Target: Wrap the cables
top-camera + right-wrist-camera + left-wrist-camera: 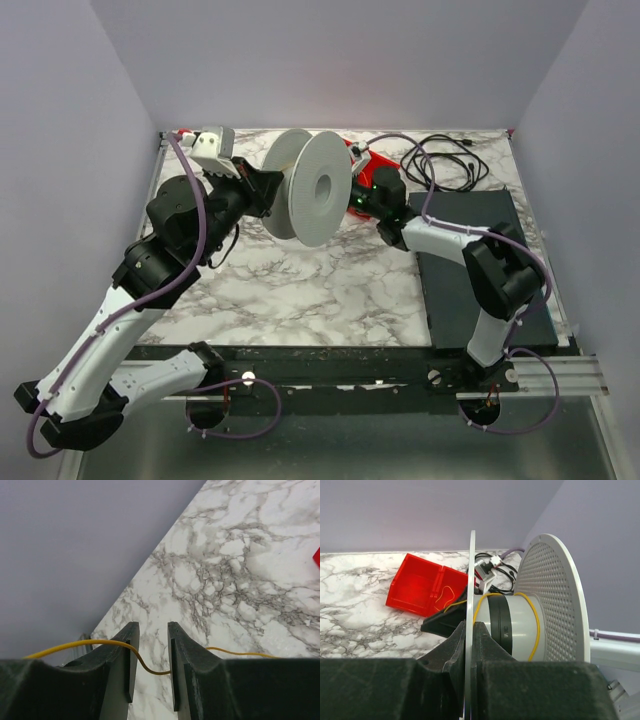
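The red bin [417,587] is sitting open on the marble bench [300,280], at about 2 to 3 o'clock from the white spool [315,190] in the top view. It is showing two compartments. A small loop of the thin yellow cable [538,625] is showing in front of the wall between them, but I cannot tell whether the loop is lying inside the bin or only hanging before it. Nothing else is showing in the bin. The cable is hair-fine and bright yellow-orange. It is running in about two loose turns around the pale hub of the spool, between the two flanges. From there it is going towards the right tool [152,627], at 3 o'clock from the spool. The fingers of this tool are standing a little spread, and the cable is passing across the gap between them in a soft curve. The left tool [470,630], at 9 o'clock from the spool, is pinching the thin edge of the near flange and is holding the spool above the bench. A black cord [445,160] is lying at 2 o'clock from the spool.
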Robot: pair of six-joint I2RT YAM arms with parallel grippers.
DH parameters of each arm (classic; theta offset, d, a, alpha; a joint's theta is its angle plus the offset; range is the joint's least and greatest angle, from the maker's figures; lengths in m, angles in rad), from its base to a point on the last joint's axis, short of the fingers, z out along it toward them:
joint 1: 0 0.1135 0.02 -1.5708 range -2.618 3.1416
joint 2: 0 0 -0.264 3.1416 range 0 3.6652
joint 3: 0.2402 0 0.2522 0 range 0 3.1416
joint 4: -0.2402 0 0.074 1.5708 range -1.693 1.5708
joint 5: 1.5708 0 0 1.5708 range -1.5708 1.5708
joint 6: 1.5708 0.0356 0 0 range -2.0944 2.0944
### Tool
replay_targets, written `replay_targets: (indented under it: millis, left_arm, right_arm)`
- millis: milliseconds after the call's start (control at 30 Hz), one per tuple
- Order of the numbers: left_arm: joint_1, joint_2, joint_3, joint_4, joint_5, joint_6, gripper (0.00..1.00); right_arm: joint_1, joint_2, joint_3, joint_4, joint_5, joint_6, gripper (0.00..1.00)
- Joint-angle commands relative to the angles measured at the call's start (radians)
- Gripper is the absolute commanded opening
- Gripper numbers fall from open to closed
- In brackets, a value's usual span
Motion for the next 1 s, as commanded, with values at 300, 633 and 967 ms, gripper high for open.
replay_targets:
  millis: [300,633,967]
  left_arm:
    - [0.002,0.087,0.078,0.115,-0.270,-0.068,0.00]
    - [0.030,0.141,0.051,0.150,-0.413,-0.060,0.00]
    - [0.084,0.219,0.029,0.177,-0.490,-0.011,0.00]
  right_arm:
    - [0.067,-0.045,-0.232,0.317,-0.176,0.192,0.35]
    - [0.133,-0.154,-0.336,0.324,-0.180,0.208,0.22]
    - [0.196,-0.357,-0.340,-0.034,-0.075,0.051,0.01]
